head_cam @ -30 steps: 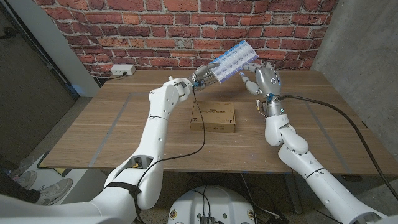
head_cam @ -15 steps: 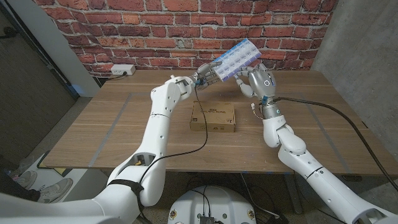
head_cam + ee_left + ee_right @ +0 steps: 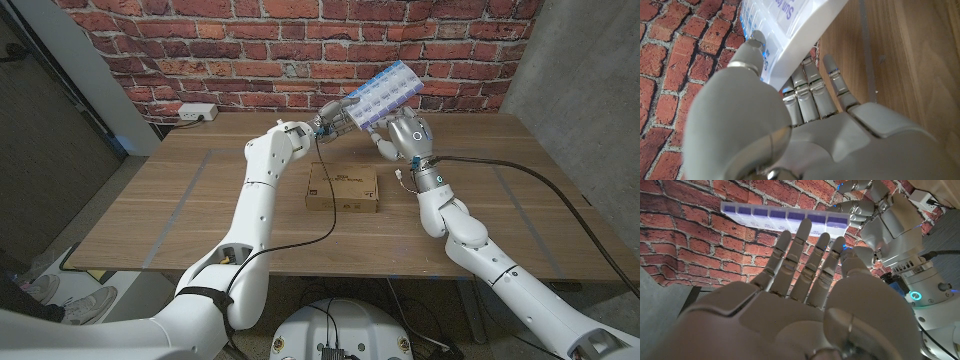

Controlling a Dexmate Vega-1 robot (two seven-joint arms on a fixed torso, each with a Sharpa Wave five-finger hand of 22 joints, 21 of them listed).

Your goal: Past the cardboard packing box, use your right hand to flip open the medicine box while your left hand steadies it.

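Medicine box: a long white pill organiser with a row of purple-tinted lidded compartments, held up in the air beyond the cardboard packing box, tilted so the end away from the left hand rises toward the brick wall
Left hand: grips the lower end of the medicine box; in the left wrist view the thumb presses one face of the box and the other fingers wrap the opposite side
Right hand: raised just under the medicine box on the side away from the left hand, fingers spread and reaching up toward it, holding nothing; in the right wrist view the fingertips lie close against the row of compartments, but whether they touch cannot be told
Lids: all compartments look closed in the right wrist view
Cardboard packing box: flat brown carton lying on the wooden table, nearer the robot than both hands and below the lifted medicine box
Brick wall: behind the table, past the packing box
Power strip: white, on the table's far edge, well to the left of the packing box
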